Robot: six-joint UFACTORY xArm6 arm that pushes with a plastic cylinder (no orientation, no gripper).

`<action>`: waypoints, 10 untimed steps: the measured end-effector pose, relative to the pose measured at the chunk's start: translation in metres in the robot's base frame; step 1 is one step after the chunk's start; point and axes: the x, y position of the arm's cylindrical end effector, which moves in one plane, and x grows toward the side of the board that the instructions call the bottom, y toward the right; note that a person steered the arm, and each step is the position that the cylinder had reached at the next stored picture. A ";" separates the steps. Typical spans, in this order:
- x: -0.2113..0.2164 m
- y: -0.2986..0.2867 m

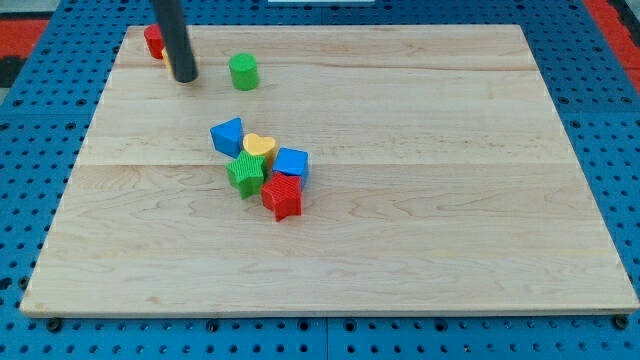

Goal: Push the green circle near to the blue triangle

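The green circle point(243, 72) stands near the view's top left of the wooden board point(450, 200). The blue triangle point(228, 135) lies below it, toward the middle, at the upper left of a cluster of blocks. My tip point(185, 78) rests on the board just left of the green circle, with a small gap between them. The rod rises from it out of the view's top.
A red block point(154, 41) sits at the top left corner, partly hidden behind the rod. The cluster also holds a yellow heart point(260, 147), a blue cube point(291, 162), a green star point(245, 173) and a red star point(283, 196). Blue pegboard surrounds the board.
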 end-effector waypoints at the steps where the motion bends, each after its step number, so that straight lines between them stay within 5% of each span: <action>1: -0.020 -0.001; 2: -0.054 0.027; 4: -0.054 0.085; 5: -0.022 0.110; 10: 0.004 0.210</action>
